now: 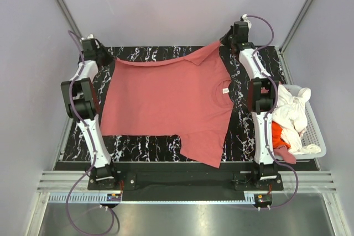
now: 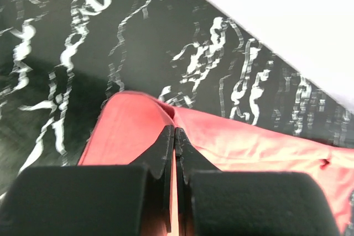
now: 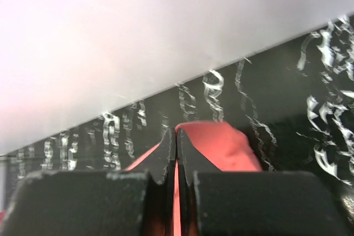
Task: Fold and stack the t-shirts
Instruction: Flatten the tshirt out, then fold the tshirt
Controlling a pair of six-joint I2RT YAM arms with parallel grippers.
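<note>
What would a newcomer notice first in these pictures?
A large salmon-pink t-shirt lies spread across the black marbled table, its far corners pinched by the left pincer and the right pincer. On the right, a white slatted basket holds a cream garment and an orange garment.

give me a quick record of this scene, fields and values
shirt in work: pink shirt, spread on the table
left hand: shut on the pink shirt's far left corner
right hand: shut on its far right corner
basket: right of the table, holds white cloth and orange cloth
stack: none in view
</note>
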